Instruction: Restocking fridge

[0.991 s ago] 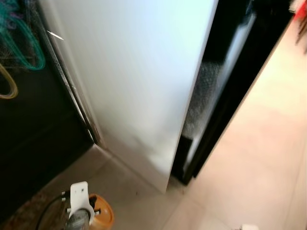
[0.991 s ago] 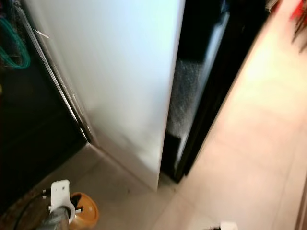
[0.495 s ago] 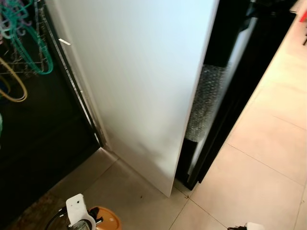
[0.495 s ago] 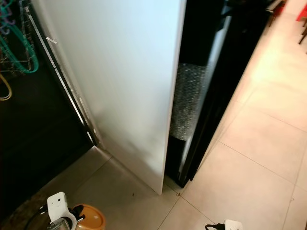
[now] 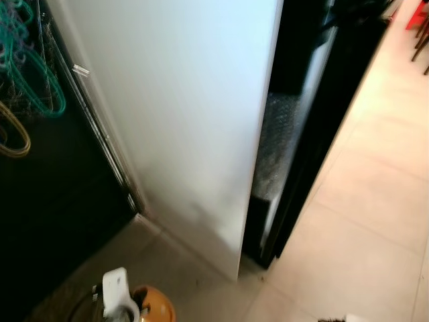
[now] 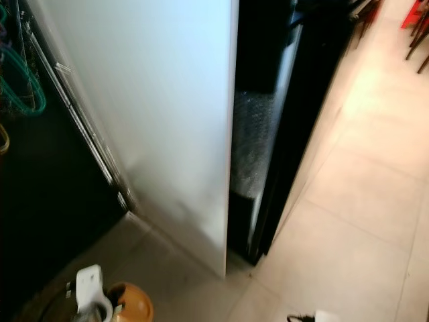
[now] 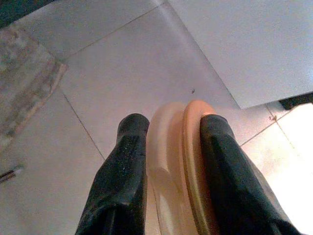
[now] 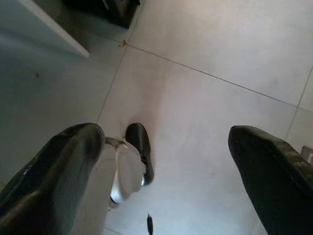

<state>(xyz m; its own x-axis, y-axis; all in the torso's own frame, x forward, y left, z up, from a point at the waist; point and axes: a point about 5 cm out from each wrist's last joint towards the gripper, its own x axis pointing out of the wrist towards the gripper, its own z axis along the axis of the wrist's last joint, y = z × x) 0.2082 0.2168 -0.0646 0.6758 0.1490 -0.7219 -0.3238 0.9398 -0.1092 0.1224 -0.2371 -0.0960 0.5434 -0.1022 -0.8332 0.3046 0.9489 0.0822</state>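
Your left gripper (image 7: 168, 147) is clenched on the orange item (image 7: 183, 161), low over the floor before the white panel; your right gripper (image 8: 166, 161) hangs spread and empty, carry the orange item on past the panel

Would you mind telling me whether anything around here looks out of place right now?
A white panel stands beside a black frame, showing a dark gap along its edge. The left gripper is shut on an orange container over the tiled floor. Nothing looks spilled or damaged.
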